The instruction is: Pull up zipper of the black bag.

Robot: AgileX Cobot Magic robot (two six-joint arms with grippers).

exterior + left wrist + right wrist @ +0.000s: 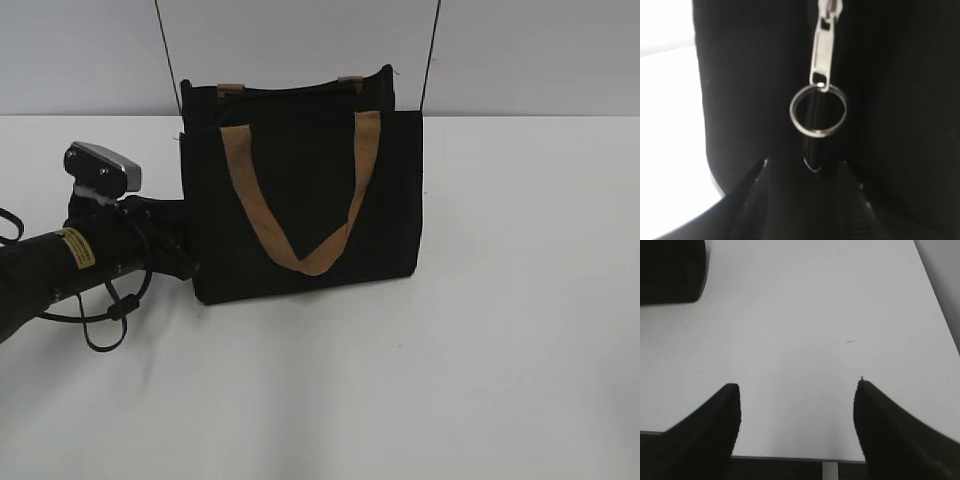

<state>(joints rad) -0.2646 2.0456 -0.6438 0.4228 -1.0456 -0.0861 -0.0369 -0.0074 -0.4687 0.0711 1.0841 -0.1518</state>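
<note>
The black bag [300, 190] with tan handles [310, 250] stands upright on the white table. My left gripper [186, 256] is at the bag's left side, low down. In the left wrist view the silver zipper pull [822, 50] hangs on the bag's side, with a metal ring [818, 111] at its end. My left gripper [804, 162] is half open and closing, and its two dark fingertips sit just short of the ring without holding it. My right gripper [797, 385] is open and empty above bare table. It is out of the exterior view.
The white table [480, 340] stretches to the front and right of the bag. A corner of the bag [670, 270] shows at the top left of the right wrist view. The table's edge [790, 458] is just below the right fingers. Two thin cables [168, 60] run up behind the bag.
</note>
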